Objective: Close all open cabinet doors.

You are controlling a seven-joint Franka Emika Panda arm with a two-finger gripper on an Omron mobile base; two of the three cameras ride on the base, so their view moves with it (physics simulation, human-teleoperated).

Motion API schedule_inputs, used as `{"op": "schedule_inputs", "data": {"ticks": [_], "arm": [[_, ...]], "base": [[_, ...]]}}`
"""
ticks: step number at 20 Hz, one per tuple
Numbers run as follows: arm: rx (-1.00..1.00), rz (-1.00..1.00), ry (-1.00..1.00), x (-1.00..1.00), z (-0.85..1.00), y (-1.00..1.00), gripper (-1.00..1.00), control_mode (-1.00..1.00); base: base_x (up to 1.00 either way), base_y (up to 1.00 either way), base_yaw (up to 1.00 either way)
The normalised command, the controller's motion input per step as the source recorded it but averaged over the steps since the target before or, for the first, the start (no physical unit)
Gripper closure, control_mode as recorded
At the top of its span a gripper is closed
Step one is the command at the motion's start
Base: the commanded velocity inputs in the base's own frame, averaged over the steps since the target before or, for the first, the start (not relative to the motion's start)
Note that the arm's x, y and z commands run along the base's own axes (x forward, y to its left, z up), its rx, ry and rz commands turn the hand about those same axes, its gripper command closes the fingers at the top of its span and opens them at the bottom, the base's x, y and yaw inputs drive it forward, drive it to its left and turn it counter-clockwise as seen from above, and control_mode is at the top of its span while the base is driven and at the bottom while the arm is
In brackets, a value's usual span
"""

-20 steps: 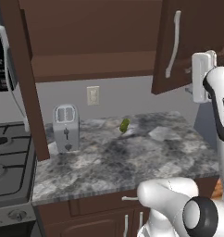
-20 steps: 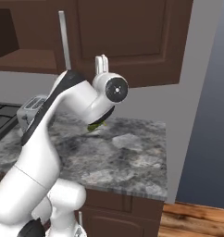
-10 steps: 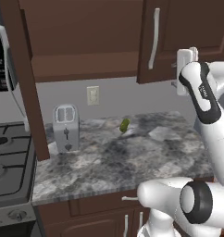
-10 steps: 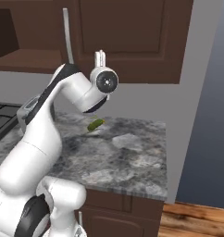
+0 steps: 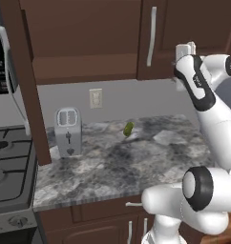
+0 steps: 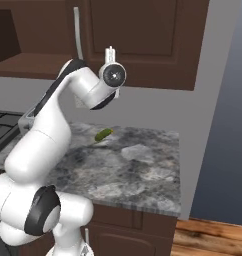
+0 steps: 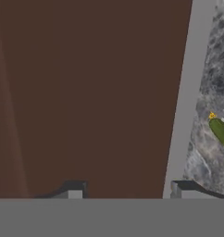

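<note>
Stove (image 5: 5, 162) sits left of the marbled surface (image 5: 112, 167), under the cabinet doors (image 5: 184, 33). Right door looks shut; left door (image 5: 22, 81) stands open edge-on above the toaster (image 5: 68, 131). Pickle (image 6: 103, 134) lies mid-surface. Jaws (image 7: 127, 192) parted, empty, against brown door

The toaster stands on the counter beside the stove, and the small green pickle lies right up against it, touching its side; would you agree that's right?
Not quite. The toaster does stand on the counter beside the stove, but the pickle lies well apart from it, farther right along the counter, as the left base view shows.
</note>
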Motion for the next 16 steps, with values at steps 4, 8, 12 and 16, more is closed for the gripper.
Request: {"op": "schedule_inputs", "data": {"ticks": [4,8,12,16], "arm": [[0.00,-0.08,0.00,0.38,0.00,0.00,-1.00,-1.00],[0.00,-0.11,0.00,0.22,-0.01,0.00,-1.00,-1.00],[0.00,-0.14,-0.04,-0.59,-0.07,-0.03,-1.00,-1.00],[0.00,-0.05,0.00,-0.66,0.00,0.00,-1.00,-1.00]], "base": [[0.00,0.00,0.00],[0.00,0.00,0.00],[0.00,0.00,0.00],[0.00,0.00,0.00]]}}
